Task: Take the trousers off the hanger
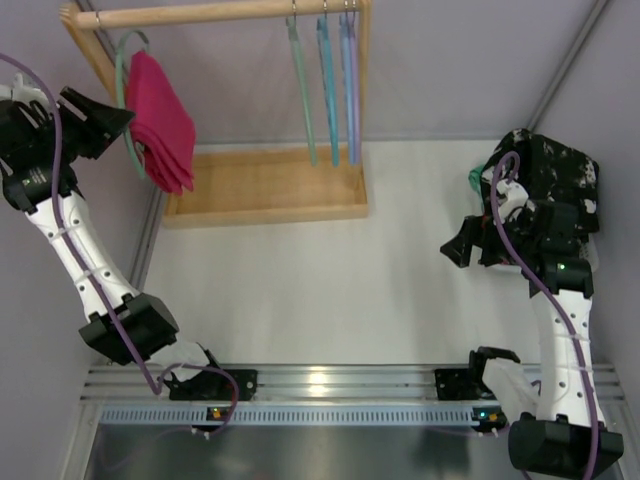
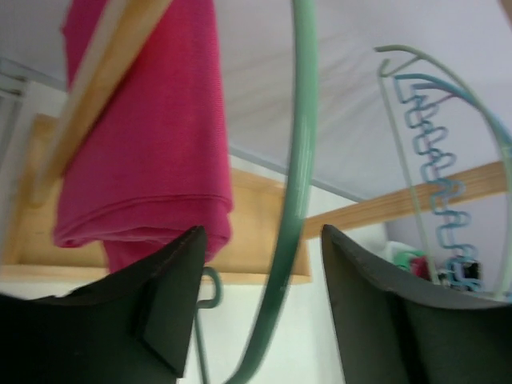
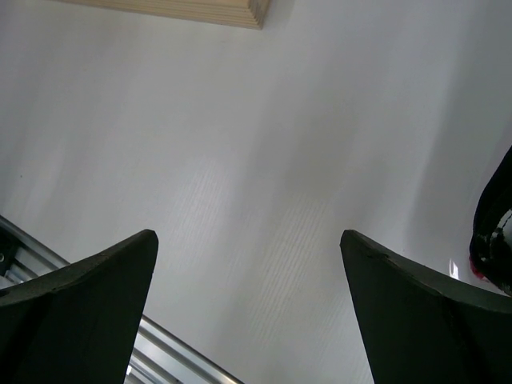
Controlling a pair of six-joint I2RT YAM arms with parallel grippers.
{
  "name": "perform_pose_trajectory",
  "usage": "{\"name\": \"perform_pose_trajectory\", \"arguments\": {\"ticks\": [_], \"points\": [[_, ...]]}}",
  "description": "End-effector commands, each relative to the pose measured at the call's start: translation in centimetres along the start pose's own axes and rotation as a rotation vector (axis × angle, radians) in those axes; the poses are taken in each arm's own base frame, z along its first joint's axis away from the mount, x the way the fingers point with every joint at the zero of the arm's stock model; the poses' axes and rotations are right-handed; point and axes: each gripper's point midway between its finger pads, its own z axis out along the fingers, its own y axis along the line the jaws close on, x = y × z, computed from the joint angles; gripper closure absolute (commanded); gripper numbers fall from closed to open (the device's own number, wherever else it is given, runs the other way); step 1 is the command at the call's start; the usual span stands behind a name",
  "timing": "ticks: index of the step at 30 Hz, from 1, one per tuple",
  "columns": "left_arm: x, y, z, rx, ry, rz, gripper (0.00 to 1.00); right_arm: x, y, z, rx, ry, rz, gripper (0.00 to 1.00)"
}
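The magenta trousers (image 1: 160, 120) hang folded over the green hanger (image 1: 121, 85), which hooks on the left end of the wooden rod (image 1: 210, 13). My left gripper (image 1: 122, 120) is open right beside them. In the left wrist view the hanger's green arm (image 2: 300, 160) runs between my open fingers (image 2: 164, 320), untouched, with the trousers (image 2: 152, 144) just above the left finger. My left gripper (image 2: 262, 232) holds nothing. My right gripper (image 1: 457, 250) is open and empty over the white table (image 3: 264, 144); the right wrist view shows it as well (image 3: 248, 236).
Several empty teal, blue and lavender hangers (image 1: 325, 90) hang at the rod's right end, also in the left wrist view (image 2: 436, 184). The wooden rack base (image 1: 265, 185) lies below. Black-and-white speckled clothes (image 1: 560, 175) are piled at the right, behind the right arm.
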Motion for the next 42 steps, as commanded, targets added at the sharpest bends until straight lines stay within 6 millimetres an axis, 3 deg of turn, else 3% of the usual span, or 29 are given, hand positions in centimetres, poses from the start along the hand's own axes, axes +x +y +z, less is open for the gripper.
{"name": "perform_pose_trajectory", "arguments": {"ticks": [1,9,13,26,30,35,39,42], "points": [[-1.6,-6.9,-2.0,0.282,-0.032,0.066,0.41,-1.0,0.2,-0.1,-0.017,-0.046,-0.027,0.01],[-2.3,-9.2,-2.0,0.483,-0.030,0.040,0.52,-1.0,0.2,-0.2,-0.014,-0.053,-0.024,0.01],[-2.4,-9.2,-1.7,0.487,-0.017,0.003,0.55,-0.9,0.1,-0.1,-0.013,-0.051,-0.015,0.01],[-1.0,-10.1,1.9,0.499,0.008,-0.122,0.56,-1.0,-0.1,0.1,-0.002,-0.056,-0.007,0.01],[-1.1,-9.1,3.5,0.475,0.020,-0.212,0.65,-1.1,-0.2,0.0,0.005,-0.059,-0.010,0.00],[-1.5,-8.4,4.2,0.464,-0.008,-0.259,0.61,-1.1,-0.3,0.0,0.010,-0.059,-0.002,0.00],[-2.1,-9.3,3.9,0.479,-0.074,-0.237,0.53,-1.1,-0.4,0.1,0.011,-0.057,0.001,0.01],[-1.6,-9.7,4.4,0.490,-0.062,-0.234,0.54,-1.1,-0.4,0.1,0.011,-0.057,0.004,0.01]]}}
